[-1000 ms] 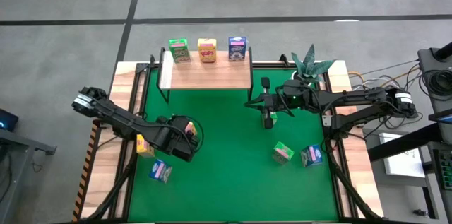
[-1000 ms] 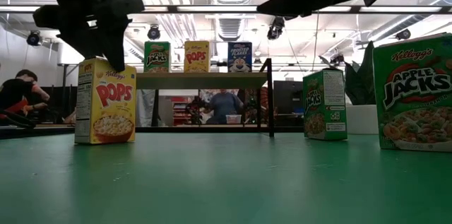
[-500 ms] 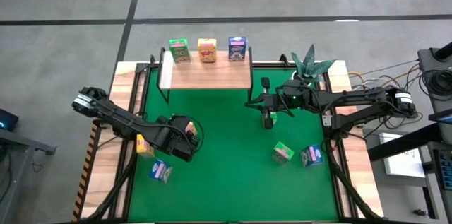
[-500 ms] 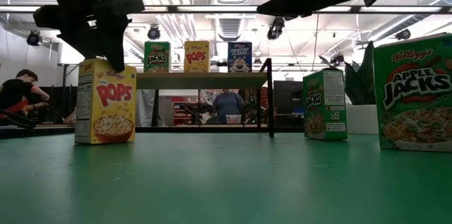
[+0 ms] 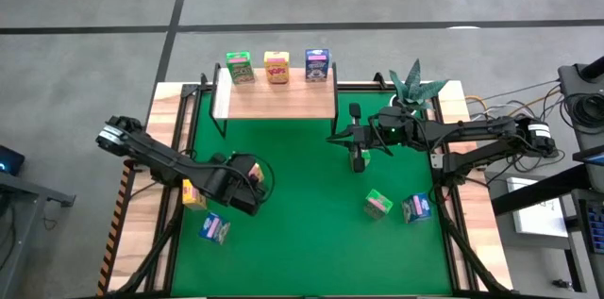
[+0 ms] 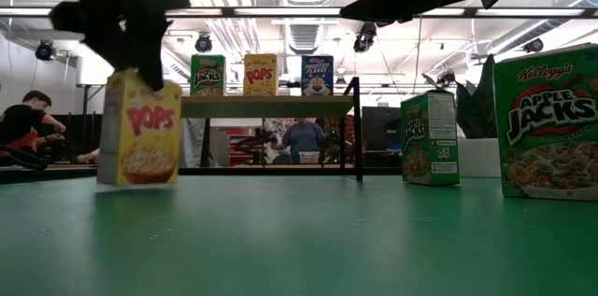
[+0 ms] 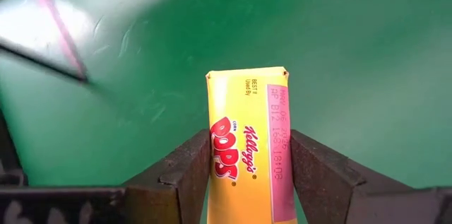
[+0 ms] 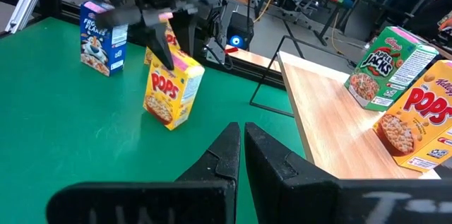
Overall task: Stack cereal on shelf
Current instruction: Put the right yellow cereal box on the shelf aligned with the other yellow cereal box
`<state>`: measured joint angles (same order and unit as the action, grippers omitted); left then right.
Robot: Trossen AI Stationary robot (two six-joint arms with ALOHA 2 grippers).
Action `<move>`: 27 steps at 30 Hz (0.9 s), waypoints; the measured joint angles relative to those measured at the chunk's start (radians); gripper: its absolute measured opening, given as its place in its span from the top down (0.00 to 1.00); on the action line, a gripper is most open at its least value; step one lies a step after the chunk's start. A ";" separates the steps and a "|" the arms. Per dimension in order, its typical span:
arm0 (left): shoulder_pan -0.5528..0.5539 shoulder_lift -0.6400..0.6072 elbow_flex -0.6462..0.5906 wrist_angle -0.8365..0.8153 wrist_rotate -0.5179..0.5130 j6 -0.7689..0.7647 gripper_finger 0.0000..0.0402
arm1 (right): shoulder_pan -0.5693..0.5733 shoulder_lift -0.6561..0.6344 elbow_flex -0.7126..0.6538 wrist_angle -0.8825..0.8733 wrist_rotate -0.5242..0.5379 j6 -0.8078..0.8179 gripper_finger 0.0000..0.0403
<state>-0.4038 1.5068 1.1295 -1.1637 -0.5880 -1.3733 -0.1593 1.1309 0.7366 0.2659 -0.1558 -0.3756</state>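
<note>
A yellow cereal box (image 7: 246,132) stands at the left of the green mat, its top end between the fingers of my left gripper (image 7: 248,139), which comes down on it from above (image 6: 138,58). The shelf (image 5: 278,99) stands at the mat's far edge with a green (image 5: 239,66), a yellow (image 5: 276,66) and a blue box (image 5: 318,64) upright along its far side. My right gripper (image 8: 242,155) hovers shut above the mat near the shelf's right front leg, touching nothing. My left gripper pinches the yellow box's top end (image 7: 244,111) between its two fingers, one on each broad face, across the box's thin side. The fingers (image 8: 161,49) come slanting down from above. The box (image 8: 171,91) leans a little, its base at or just above the mat.
A blue box (image 5: 215,228) stands near the mat's front left. A green box (image 5: 377,205) and another box (image 5: 416,207) stand at the front right. A potted plant (image 5: 415,85) sits at the far right, beside the shelf. The mat's middle is open.
The yellow box under my left gripper has come up slightly from the mat and tipped a little. My left arm has started to lift slightly; my right arm has stayed where it was.
</note>
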 joint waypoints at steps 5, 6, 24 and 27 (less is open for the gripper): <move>0.007 0.000 0.150 -0.048 -0.011 0.226 0.59 | 0.000 0.000 0.000 -0.001 0.000 0.000 0.97; 0.011 -0.001 0.186 -0.051 -0.014 0.289 0.59 | 0.000 0.000 0.000 -0.001 0.000 0.000 0.97; 0.226 0.002 0.514 -0.001 0.045 1.479 0.59 | 0.000 0.000 0.000 -0.010 0.000 0.002 0.97; 0.329 0.002 0.514 0.040 0.120 1.618 0.59 | 0.000 0.000 0.000 -0.024 0.000 0.001 0.97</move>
<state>-0.0747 1.5085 1.6432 -1.1241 -0.4685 0.2445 -0.1593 1.1309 0.7364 0.2417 -0.1558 -0.3744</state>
